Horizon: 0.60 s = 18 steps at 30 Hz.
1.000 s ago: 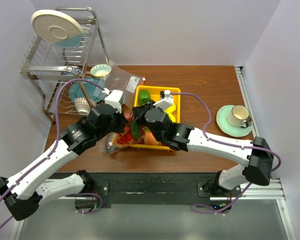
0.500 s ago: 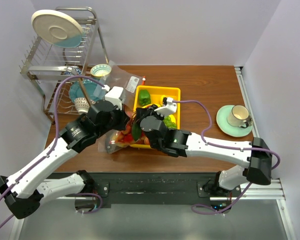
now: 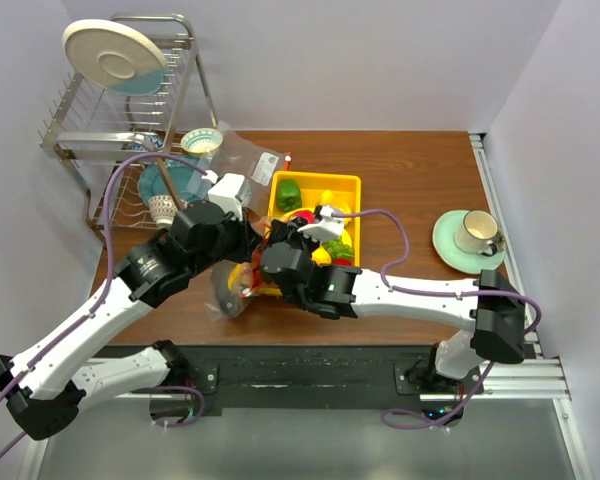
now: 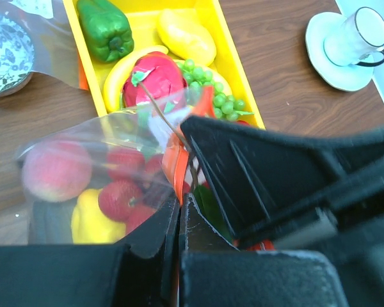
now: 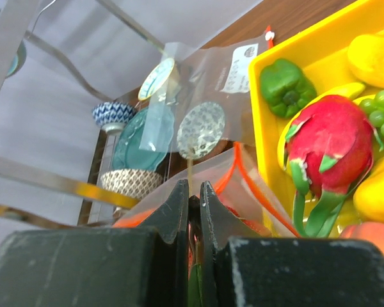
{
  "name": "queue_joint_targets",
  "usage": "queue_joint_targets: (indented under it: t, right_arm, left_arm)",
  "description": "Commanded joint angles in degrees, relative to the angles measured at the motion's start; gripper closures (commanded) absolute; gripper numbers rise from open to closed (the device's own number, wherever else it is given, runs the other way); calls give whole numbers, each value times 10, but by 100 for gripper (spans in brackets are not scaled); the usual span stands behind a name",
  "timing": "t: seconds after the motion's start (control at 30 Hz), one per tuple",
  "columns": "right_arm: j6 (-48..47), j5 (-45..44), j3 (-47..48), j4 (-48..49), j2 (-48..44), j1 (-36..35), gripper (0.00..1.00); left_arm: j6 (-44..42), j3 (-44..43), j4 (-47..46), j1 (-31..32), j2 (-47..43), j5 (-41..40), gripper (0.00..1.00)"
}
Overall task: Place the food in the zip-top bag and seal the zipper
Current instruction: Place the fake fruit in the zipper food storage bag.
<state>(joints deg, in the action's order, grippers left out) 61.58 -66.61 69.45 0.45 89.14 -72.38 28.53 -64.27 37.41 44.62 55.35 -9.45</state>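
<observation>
At the mouth of the zip-top bag (image 4: 70, 137), left tool pinched the zipper (image 4: 173, 167) and right tool held a green food item.

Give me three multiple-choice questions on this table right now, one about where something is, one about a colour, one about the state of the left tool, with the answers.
1. Where does the green pepper lie?
A) in the yellow tray
B) on the saucer
C) in the dish rack

2. What colour is the zipper of the zip-top bag?
A) blue
B) white
C) orange-red

3. How does the left tool stand?
A) wide open
B) shut on the zipper
C) shut on a cup

Answers: 1 A, it sits in a corner of the tray; 2 C, the strip along the mouth shows orange-red; 3 B, its jaws pinch the strip with no gap.
</observation>
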Motion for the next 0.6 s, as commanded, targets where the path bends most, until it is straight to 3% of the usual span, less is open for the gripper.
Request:
queue_joint_targets:
  t: [0.0,0.07,0.17,0.2,0.3,0.57]
  right_arm:
    - [16,-55,-13,29,-18,-19,97]
    - [12,-55,-19,27,-29,-19,90]
    - [0,-57,-20,14,-42,-19,66]
    - [-4,-61,-20,8,-46,-19,54]
    - [-6,-66,-23,-18,-64,-19,34]
    - [-139,-19,-33,-32,-136,-20,35]
  left_arm:
    - [6,-20,-23,-2,2,-21,100]
    - [6,-17,-13,-3,5,-35,100]
    - [5,-12,-8,-3,6,-45,100]
    - [5,-11,-7,-2,5,-47,100]
    - [4,-7,-7,-2,1,-52,100]
    - [-3,-8,5,-2,1,-71,100]
